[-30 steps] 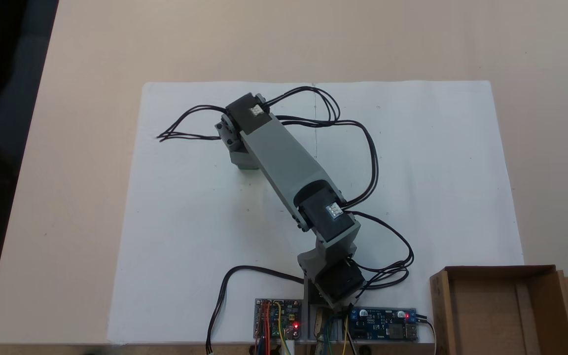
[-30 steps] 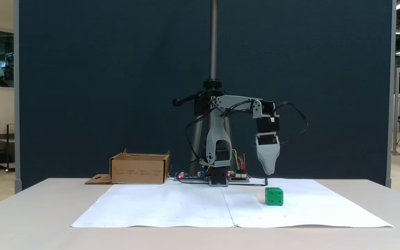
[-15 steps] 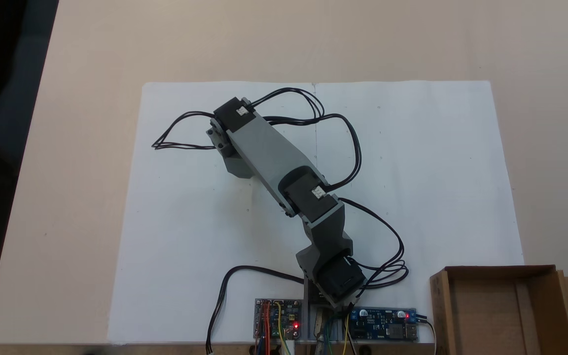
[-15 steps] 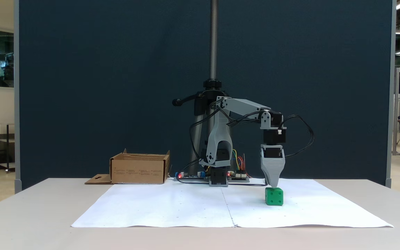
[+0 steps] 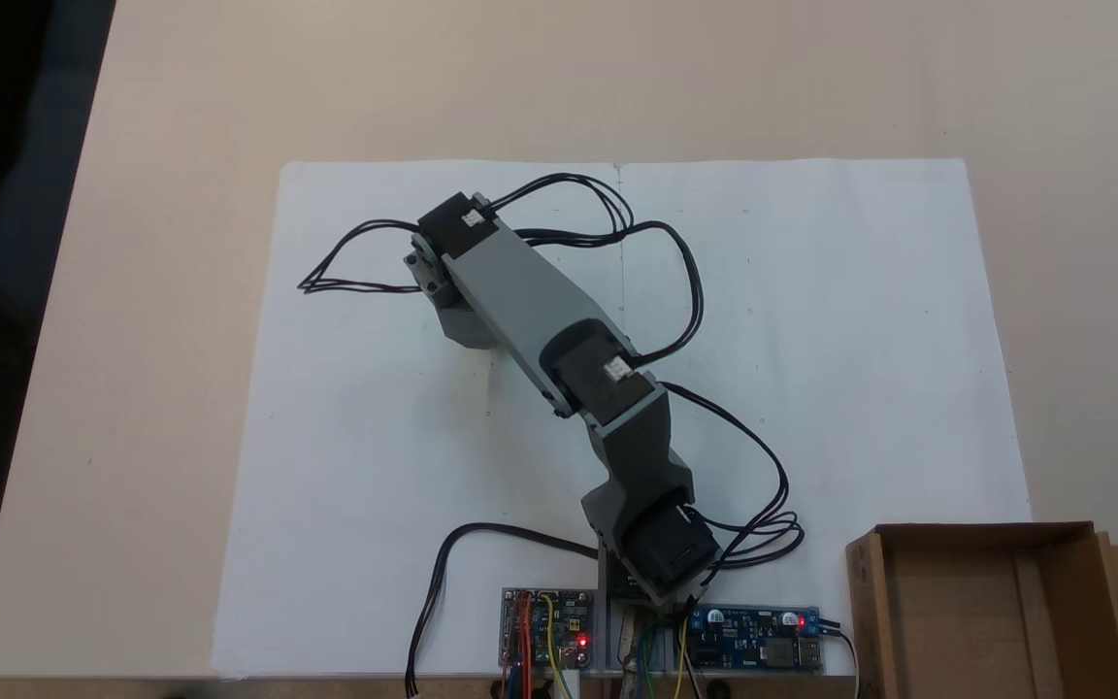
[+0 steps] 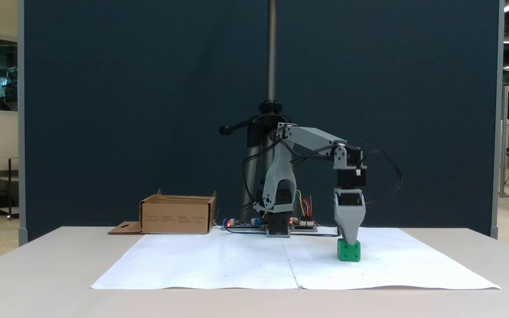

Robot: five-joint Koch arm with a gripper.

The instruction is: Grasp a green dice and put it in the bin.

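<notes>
Item: green dice, on white paper, well right of the bin. My gripper sits atop it; jaw spread cannot be told. Risk: off-centre closing could squirt it away.

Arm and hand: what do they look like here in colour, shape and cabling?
The arm is built of grey printed links with black servo blocks at the joints, two of them bearing small white labels. Loose black cables loop alongside it. In a fixed view the hand is a grey wedge tapering downward to a narrow tip. At the base sit circuit boards with red lights and coloured wires.
</notes>
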